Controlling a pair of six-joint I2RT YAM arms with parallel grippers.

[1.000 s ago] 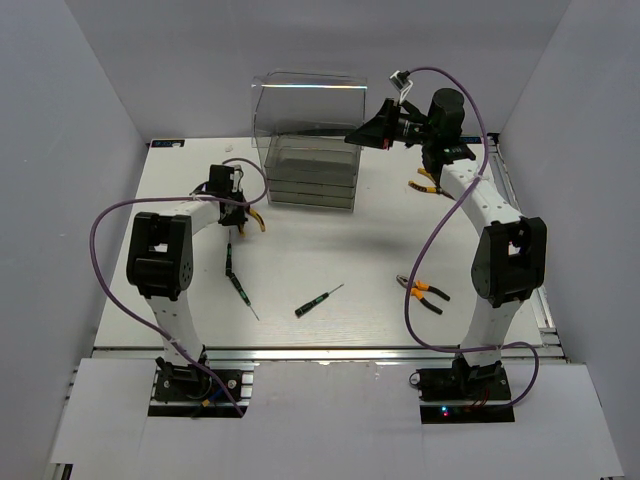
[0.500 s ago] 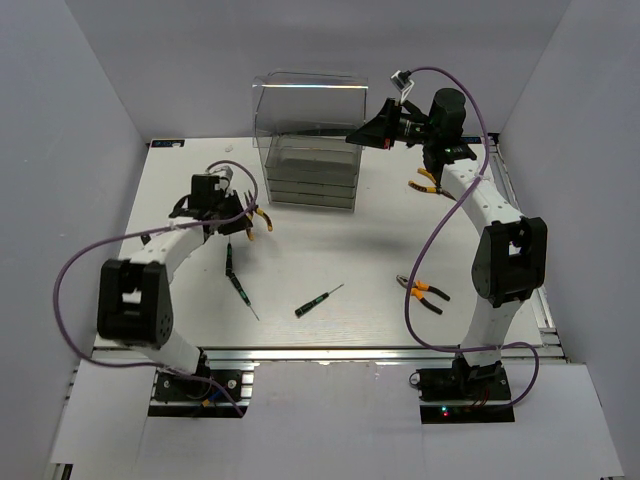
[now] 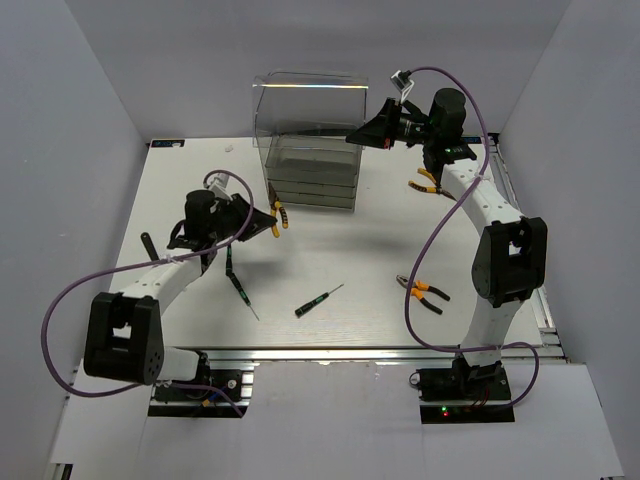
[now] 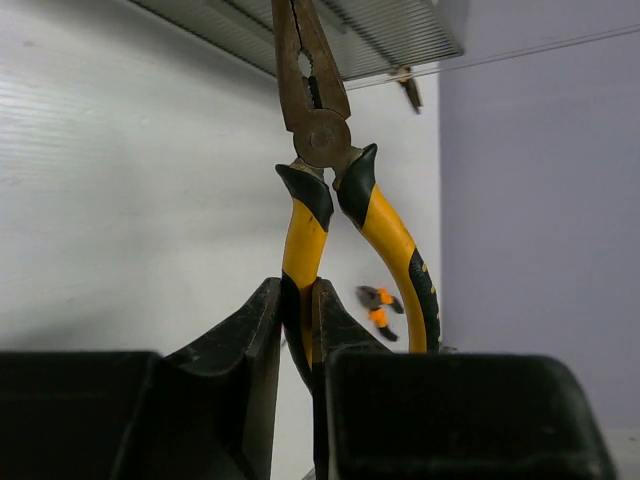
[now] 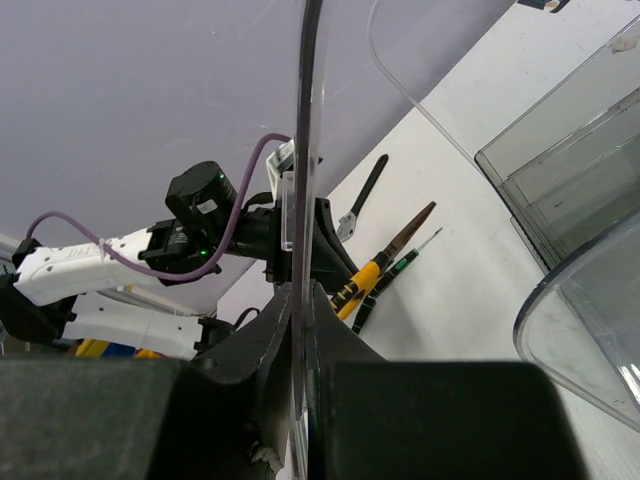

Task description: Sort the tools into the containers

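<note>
Left gripper [image 4: 300,300] swung right, clamping yellow-and-black pliers [image 4: 318,135] by 1 handle, right gripper [image 5: 300,300] pinching clear box wall [image 5: 306,120]

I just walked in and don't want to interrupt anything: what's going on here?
Two robot arms are sorting tools into a clear drawer box. The left jaws are shut on one handle of the yellow-and-black pliers, held close to the box's front. The right jaws pinch the box's clear lid, holding it raised. Three screwdrivers and two other pairs of pliers lie unsorted on the table.
</note>
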